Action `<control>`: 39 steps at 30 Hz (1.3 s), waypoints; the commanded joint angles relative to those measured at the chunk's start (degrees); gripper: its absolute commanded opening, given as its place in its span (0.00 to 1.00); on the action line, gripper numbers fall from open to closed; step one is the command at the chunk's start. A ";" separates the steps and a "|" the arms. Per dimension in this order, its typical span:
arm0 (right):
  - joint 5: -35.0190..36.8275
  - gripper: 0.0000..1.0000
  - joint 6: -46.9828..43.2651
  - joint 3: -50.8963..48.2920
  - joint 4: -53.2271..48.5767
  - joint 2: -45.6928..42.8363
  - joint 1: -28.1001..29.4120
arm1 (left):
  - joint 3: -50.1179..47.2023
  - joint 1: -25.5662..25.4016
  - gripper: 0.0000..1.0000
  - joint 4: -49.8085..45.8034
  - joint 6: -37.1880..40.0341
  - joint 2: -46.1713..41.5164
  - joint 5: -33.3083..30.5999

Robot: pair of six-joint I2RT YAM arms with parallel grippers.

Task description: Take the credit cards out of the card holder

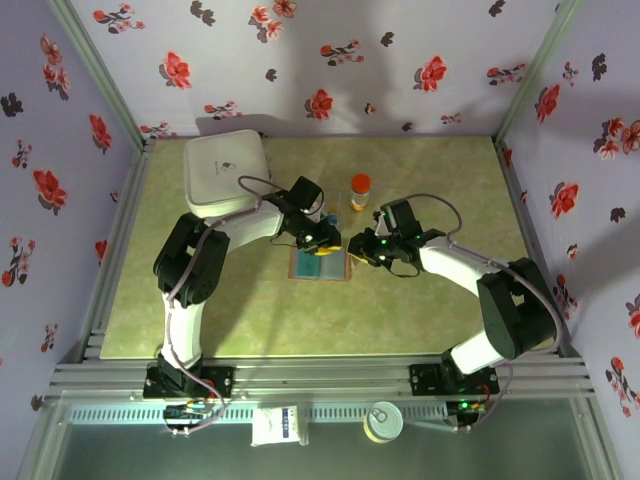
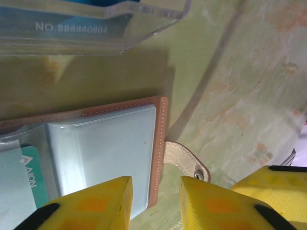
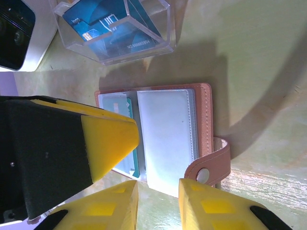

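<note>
Flowered walls point(image 1: 330, 60) close three sides of a green mat point(image 1: 230, 320), which lies bare across its near half. At centre the card holder point(image 1: 320, 265) lies spread open, its snap strap point(image 3: 211, 167) trailing onto free mat. A teal card point(image 2: 31, 177) sits in its sleeve. More credit cards point(image 3: 110, 28) stand in a clear box point(image 3: 144, 43) just beyond its far edge. The left gripper point(image 2: 156, 184) hangs over the stitched rim, jaws narrowly parted on nothing. The right gripper point(image 3: 158, 187) does likewise at the right edge. A white container point(image 1: 225, 170) and a bottle point(image 1: 360, 190) stand farther back.
</note>
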 commanded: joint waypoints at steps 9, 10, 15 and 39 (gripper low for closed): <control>-0.37 0.28 1.44 6.69 -0.64 6.72 4.13 | -6.43 3.90 0.28 1.57 1.81 -4.19 0.54; -0.29 0.28 1.44 7.58 -0.78 7.63 4.70 | -7.27 4.35 0.28 1.80 1.93 -4.79 0.57; -0.12 0.28 2.05 11.87 -0.84 11.73 7.31 | -11.74 6.86 0.27 3.09 2.30 -7.61 0.85; -0.88 0.28 2.85 19.21 -1.62 22.91 10.71 | -20.04 11.82 0.06 8.04 3.41 -8.29 3.86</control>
